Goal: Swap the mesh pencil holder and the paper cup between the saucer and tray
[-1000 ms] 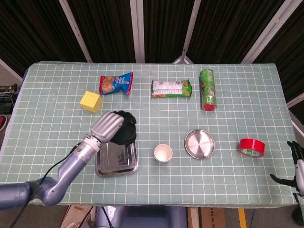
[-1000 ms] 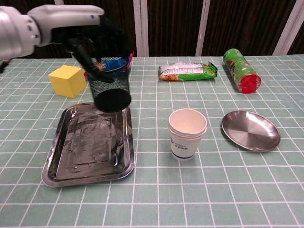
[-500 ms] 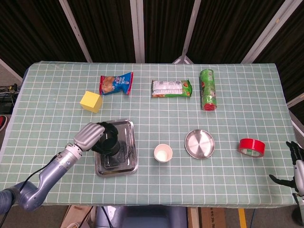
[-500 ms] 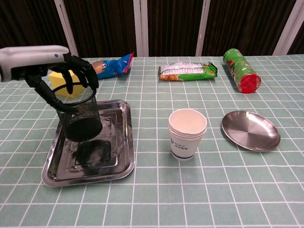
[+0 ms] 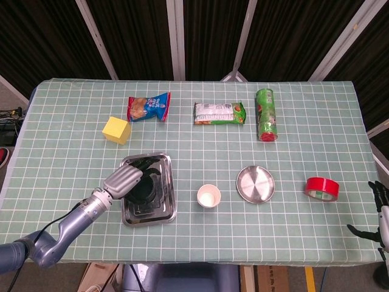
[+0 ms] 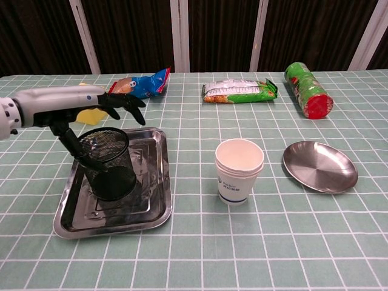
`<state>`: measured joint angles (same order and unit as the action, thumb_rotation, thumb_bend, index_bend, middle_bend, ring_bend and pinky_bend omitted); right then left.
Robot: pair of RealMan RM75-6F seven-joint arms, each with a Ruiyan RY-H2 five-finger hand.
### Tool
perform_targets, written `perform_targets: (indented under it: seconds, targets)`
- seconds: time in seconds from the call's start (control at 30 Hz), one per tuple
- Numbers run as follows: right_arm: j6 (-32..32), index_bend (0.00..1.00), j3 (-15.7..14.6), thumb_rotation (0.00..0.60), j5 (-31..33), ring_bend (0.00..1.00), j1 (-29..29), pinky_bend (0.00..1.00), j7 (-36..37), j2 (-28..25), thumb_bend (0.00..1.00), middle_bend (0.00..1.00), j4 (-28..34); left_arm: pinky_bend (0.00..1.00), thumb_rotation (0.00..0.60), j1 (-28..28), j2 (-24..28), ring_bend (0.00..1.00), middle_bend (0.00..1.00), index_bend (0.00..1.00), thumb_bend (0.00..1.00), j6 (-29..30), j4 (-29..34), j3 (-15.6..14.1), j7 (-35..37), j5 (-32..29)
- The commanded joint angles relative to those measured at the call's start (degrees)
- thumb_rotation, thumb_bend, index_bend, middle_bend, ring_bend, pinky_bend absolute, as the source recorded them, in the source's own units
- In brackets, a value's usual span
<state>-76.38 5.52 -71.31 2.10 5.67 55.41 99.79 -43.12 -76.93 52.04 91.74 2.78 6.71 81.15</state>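
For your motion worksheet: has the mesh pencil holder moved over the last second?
Yes. The mesh pencil holder was held above the far edge of the tray; it has come down and nearer, and now stands inside the tray, with the left hand opening above it.

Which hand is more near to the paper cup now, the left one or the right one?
Left. The left hand is over the mesh pencil holder on the tray, beside the paper cup. The right hand is far off at the table's edge.

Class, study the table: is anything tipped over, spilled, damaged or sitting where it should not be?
Only the green canister lies on its side near the far edge. The mesh pencil holder stands upright in the tray, the paper cup stands upright beside the empty saucer. Nothing spilled.
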Motion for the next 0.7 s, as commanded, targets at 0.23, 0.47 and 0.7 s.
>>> perform_targets:
  seconds: [0.23,0.47,0.7]
  targets:
    - [-0.9,0.0,-0.7,0.6,-3.9,0.0,0.5,0.0,-0.9,1.1,0.0,0.0,-1.0,0.12,0.6,7.9,8.0,0.0,0.0,0.21,0.02,14.6,7.9,-1.6,1.3,7.0]
    - [6.4,0.0,-1.7,0.6,-13.6,0.0,7.9,0.0,-3.9,1.4,0.0,0.0,0.9,0.1,0.6,23.7,8.8,0.0,0.0,0.21,0.06,33.6,3.7,-7.4,-6.9,8.0]
    - [16.7,0.0,0.7,0.6,-17.3,0.0,17.9,0.0,-9.7,1.9,0.0,0.0,9.1,0.1,0.6,29.8,8.1,0.0,0.0,0.21,0.06,40.1,0.5,-8.8,-4.4,9.3]
